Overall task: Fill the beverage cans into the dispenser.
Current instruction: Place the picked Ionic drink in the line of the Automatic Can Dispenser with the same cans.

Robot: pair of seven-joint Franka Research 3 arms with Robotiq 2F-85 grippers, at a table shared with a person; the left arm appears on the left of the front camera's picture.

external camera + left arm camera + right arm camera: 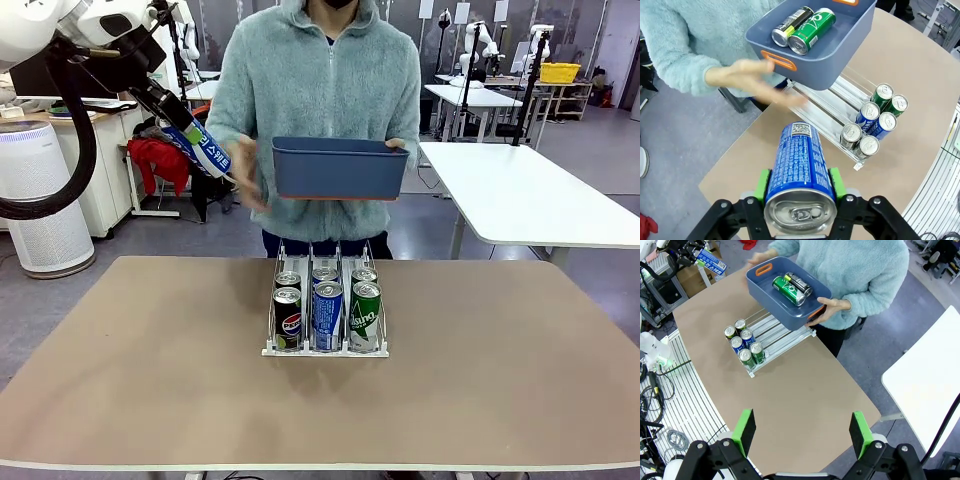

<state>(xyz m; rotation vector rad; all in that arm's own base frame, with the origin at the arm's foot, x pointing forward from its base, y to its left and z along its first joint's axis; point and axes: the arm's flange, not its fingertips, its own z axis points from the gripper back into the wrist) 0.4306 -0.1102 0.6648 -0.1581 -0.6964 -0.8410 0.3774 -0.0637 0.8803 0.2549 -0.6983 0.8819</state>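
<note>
- The dispenser (300, 352) stands in the middle of the table (150, 380) with six beverage cans (327, 315) in it. There are two in each of its three lanes: black, blue and green.
- The left gripper (799, 184) is clamped on a seventh one, a blue can (799, 160), raised at the left, well apart from the dispenser.
- A green can (811, 31) and a black can (791, 26) lie in the blue bin (340, 168), which the person (320, 80) holds above the lanes' far end.
- The right gripper (802, 431) hangs high over the table, its jaws wide and empty.
- In my judgement about two thirds is done, and three cans are left.

Glossy printed metal blue can (800, 170) with a brushed silver top, matt smooth plastic bin (340, 170), clear shiny plastic dispenser (779, 332), smooth matt tabletop (150, 370), fluffy fleece sweater (300, 80)
</note>
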